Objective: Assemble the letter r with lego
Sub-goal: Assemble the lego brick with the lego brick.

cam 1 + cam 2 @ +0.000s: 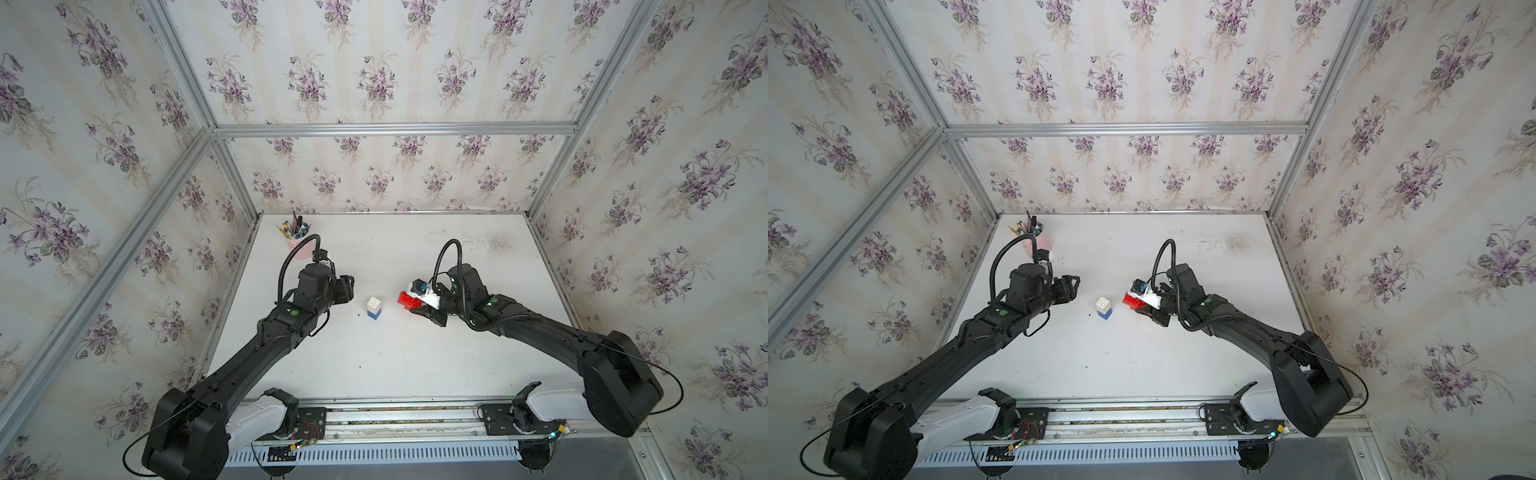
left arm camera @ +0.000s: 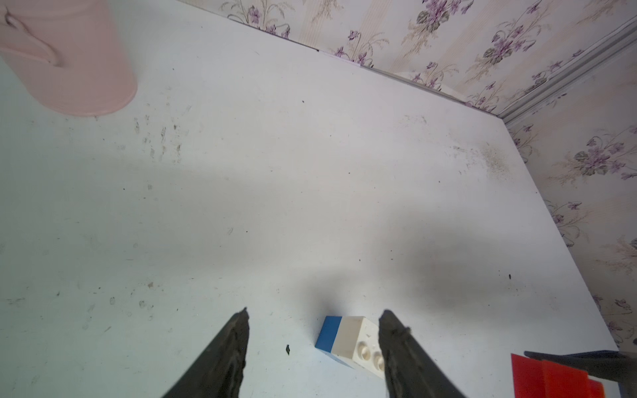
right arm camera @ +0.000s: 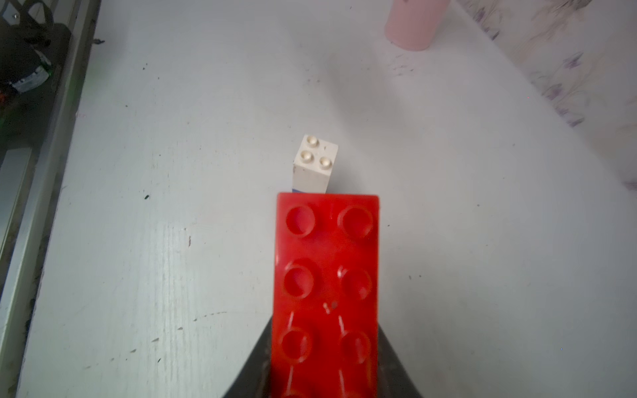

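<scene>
A white brick stacked on a blue brick (image 1: 374, 308) (image 1: 1104, 308) stands upright mid-table, studs up. My left gripper (image 1: 347, 287) (image 2: 313, 312) is open just left of this stack and holds nothing. In the left wrist view the white and blue stack (image 2: 348, 336) lies close beside one finger (image 2: 400, 344), not touching it. My right gripper (image 1: 420, 306) (image 3: 325, 348) is shut on a long red brick (image 1: 408, 300) (image 3: 327, 272), held above the table just right of the stack (image 3: 315, 165). The red brick's edge (image 2: 551, 377) looks stepped; I cannot tell whether a second red brick is joined to it.
A pink cup (image 1: 298, 246) (image 1: 1030, 245) (image 2: 69, 62) full of pens stands at the back left, behind the left arm. Floral walls with aluminium rails close in the white table (image 1: 395, 365) on three sides. The arm bases sit on the front rail (image 1: 407, 419).
</scene>
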`<state>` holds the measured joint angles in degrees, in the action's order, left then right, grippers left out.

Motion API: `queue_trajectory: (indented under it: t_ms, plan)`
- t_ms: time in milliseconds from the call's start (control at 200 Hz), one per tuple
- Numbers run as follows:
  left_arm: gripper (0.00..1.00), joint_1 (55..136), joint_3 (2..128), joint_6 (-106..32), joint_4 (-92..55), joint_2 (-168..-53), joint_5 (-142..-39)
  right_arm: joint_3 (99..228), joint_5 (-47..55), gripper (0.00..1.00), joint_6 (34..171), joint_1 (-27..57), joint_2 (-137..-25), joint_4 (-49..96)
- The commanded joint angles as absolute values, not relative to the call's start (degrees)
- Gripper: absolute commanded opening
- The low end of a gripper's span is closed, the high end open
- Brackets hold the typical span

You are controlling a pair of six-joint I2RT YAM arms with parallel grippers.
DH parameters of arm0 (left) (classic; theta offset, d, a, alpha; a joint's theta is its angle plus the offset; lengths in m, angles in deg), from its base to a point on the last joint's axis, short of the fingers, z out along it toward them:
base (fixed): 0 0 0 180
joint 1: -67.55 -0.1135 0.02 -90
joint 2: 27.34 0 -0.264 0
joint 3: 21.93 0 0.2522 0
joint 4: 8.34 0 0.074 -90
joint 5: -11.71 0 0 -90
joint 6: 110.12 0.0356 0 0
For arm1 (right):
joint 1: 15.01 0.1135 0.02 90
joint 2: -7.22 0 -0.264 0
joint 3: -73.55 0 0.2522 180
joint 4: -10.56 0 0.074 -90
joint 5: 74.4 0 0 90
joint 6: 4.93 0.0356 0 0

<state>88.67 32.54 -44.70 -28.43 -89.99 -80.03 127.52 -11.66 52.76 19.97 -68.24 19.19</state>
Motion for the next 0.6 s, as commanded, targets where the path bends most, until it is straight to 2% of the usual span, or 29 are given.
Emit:
queue_trajectory:
  t_ms: [0,95,160,360,594]
  plan:
    - [0.63,88.5,33.1,-44.1,-29.8,-88.5,-79.3,124.4,-13.3,0.00,56.0,20.1,-64.6,4.8]
    - [0.63,88.6,33.2,-44.4,-29.5,-88.7,-80.2,123.7,-5.5,0.00,72.0,20.1,-62.9,-2.3]
    - [0.63,88.6,33.3,-44.9,-29.6,-89.2,-80.4,127.7,2.3,0.00,81.2,19.9,-63.3,1.8]
    - [0.63,88.5,32.3,-45.3,-28.5,-90.0,-80.3,134.0,-6.3,0.00,77.7,20.0,-68.0,12.8]
    - [0.63,88.5,32.1,-44.0,-29.0,-91.4,-78.7,153.3,-12.3,0.00,70.8,20.5,-82.8,45.6]
